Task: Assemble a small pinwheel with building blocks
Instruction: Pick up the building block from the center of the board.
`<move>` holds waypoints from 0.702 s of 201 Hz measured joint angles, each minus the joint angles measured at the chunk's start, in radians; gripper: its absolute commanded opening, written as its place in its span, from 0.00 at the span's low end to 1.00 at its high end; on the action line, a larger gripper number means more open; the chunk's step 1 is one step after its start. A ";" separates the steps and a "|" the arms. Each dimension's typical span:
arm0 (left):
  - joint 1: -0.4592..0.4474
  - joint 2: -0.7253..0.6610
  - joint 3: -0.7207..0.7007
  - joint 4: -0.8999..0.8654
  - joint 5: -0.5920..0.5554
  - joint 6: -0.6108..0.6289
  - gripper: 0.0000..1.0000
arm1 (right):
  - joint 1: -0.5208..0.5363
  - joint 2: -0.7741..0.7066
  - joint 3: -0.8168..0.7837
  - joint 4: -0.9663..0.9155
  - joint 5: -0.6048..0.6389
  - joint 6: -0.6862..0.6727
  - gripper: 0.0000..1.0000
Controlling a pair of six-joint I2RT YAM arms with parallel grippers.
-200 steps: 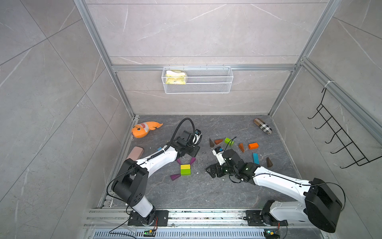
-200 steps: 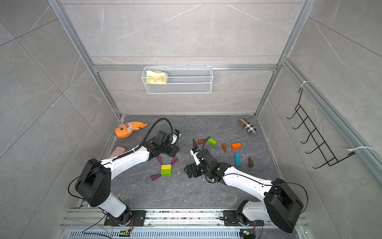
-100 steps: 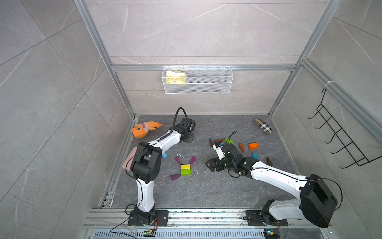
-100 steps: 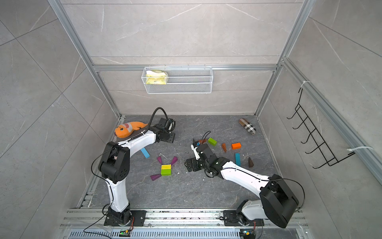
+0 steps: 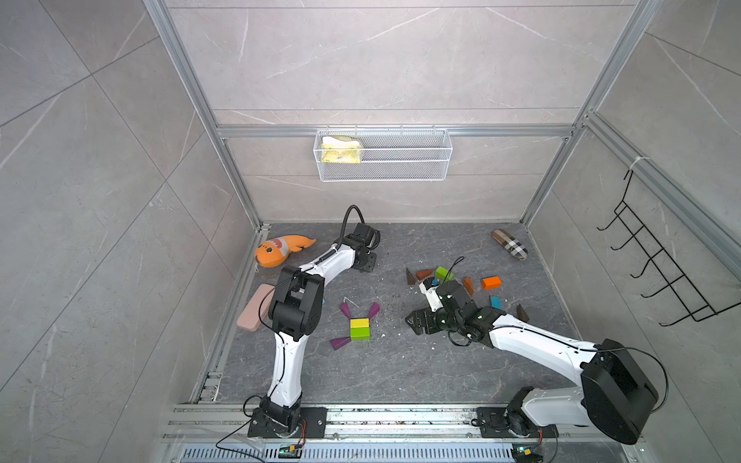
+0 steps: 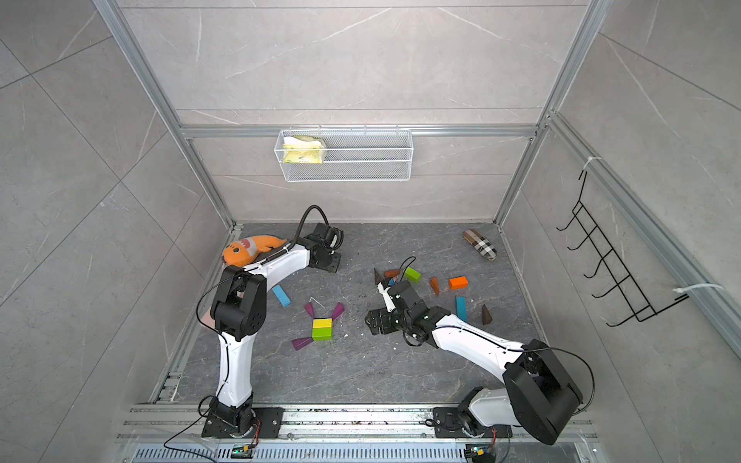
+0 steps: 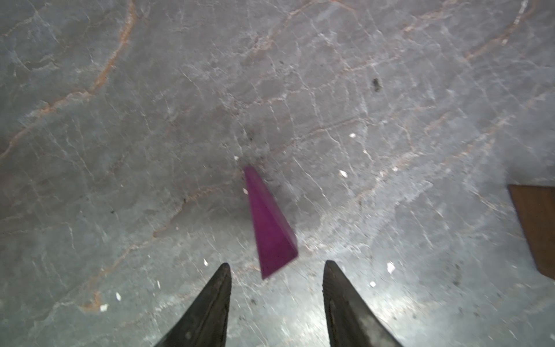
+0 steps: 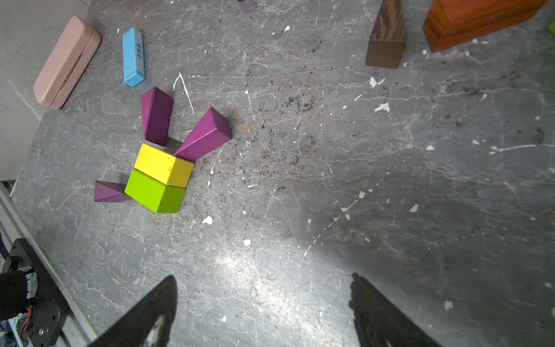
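One purple wedge point(image 7: 271, 228) is seen skewed ahead of the parted, empty left gripper point(image 7: 277, 263); it could be squeezed out sideways on closing. Right gripper point(image 8: 263, 275): spread, empty.

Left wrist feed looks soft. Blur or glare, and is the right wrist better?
Left wrist: the purple wedge and floor are smeared by blur, with glare near the left fingers. Right wrist: sharp, the yellow block crisp; floor glare between the right fingers, shadow to one side.
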 measured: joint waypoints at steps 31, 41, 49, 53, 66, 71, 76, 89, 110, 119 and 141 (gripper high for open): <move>0.013 0.029 0.031 -0.013 0.005 0.008 0.48 | -0.002 0.000 0.000 -0.001 -0.004 0.000 0.90; 0.013 0.041 0.042 -0.018 0.006 0.008 0.47 | -0.003 0.000 0.000 -0.001 -0.004 0.000 0.90; 0.013 0.049 0.049 -0.021 0.009 0.008 0.47 | -0.005 0.000 0.000 -0.001 -0.006 0.000 0.90; 0.013 0.054 0.052 -0.022 0.013 0.008 0.46 | -0.006 0.000 0.000 -0.001 -0.007 0.000 0.90; 0.013 0.066 0.061 -0.027 0.024 0.008 0.46 | -0.010 0.000 0.000 -0.002 -0.008 0.000 0.90; 0.013 0.069 0.062 -0.029 0.027 0.008 0.46 | -0.011 0.000 0.000 -0.002 -0.008 0.000 0.90; 0.012 0.071 0.063 -0.031 0.030 0.008 0.46 | -0.013 0.000 0.000 -0.002 -0.008 -0.001 0.90; 0.013 0.074 0.066 -0.036 0.031 0.008 0.45 | -0.016 0.000 0.000 -0.003 -0.010 -0.003 0.90; 0.012 0.079 0.075 -0.040 0.032 0.008 0.42 | -0.019 0.000 0.000 -0.005 -0.011 -0.003 0.90; 0.012 0.082 0.078 -0.043 0.032 0.008 0.41 | -0.019 0.000 0.000 -0.005 -0.011 -0.003 0.90; 0.013 0.095 0.089 -0.045 0.032 0.008 0.39 | -0.021 0.000 0.000 -0.008 -0.012 -0.003 0.90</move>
